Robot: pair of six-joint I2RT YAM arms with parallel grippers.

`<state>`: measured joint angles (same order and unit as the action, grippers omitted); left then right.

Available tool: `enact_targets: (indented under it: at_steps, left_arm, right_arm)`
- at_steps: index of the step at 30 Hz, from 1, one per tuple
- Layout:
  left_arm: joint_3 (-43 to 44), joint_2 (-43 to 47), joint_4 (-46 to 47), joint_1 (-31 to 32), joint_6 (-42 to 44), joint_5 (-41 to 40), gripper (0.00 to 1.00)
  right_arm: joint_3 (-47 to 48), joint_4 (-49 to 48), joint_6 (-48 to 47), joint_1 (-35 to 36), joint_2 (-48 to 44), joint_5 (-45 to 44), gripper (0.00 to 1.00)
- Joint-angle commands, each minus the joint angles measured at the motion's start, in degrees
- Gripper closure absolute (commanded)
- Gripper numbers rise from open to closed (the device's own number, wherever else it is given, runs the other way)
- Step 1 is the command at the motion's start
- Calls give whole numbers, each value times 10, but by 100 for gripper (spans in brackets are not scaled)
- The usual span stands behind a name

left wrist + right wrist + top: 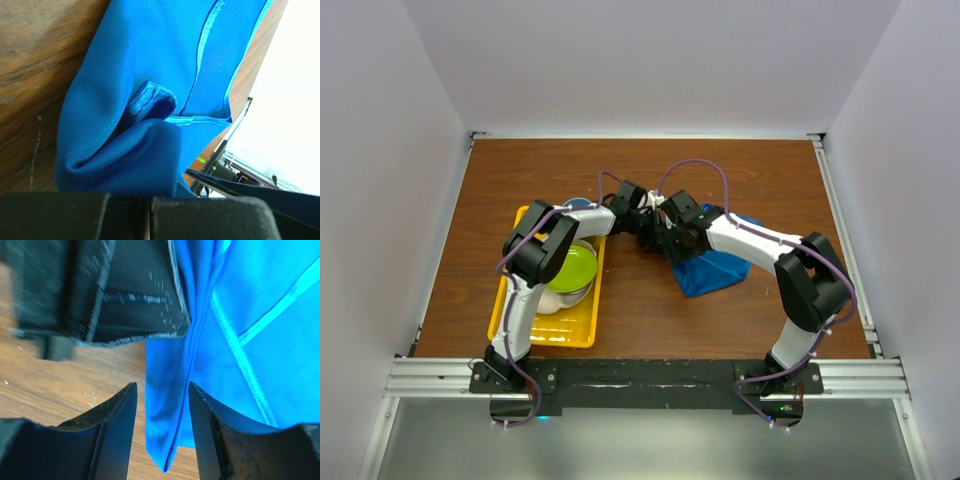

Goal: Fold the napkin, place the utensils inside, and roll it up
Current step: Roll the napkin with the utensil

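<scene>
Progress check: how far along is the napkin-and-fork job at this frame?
Done: nothing finished; the napkin lies bunched, not neatly folded. In hand: left gripper pinches its edge, right gripper open astride a fold. Left: finish folding, add the fork, not in view, then roll.

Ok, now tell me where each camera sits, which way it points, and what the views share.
Top camera: above and behind the robot, looking down on the table; left arm, right arm and bases show.
Left wrist: close over the napkin; the left gripper, shut on the cloth, fills the bottom.
Right wrist: low, facing the napkin's edge; the right gripper, open, straddles a fold.
Shared: all three show napkin and table.
</scene>
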<state>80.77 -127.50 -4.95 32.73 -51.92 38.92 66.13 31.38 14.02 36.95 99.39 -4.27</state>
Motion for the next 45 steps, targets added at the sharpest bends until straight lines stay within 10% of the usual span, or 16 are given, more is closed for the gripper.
enact_targets:
  at_steps: [1, 9, 30, 45]
  left_arm:
    - [-20, -34, -74, -2, 19, -86, 100]
    - [-13, -38, -77, -2, 18, -86, 100]
    - [-10, -33, -76, -5, 14, -75, 100]
    - [43, 32, -123, -33, 57, -73, 90]
  right_arm:
    - [43, 15, -8, 6, -10, -40, 52]
    - [36, -3, -1, 8, 16, 9, 80]
    - [-58, -60, 24, 16, 73, -57, 57]
    - [-84, -50, 83, 58, 65, -72, 100]
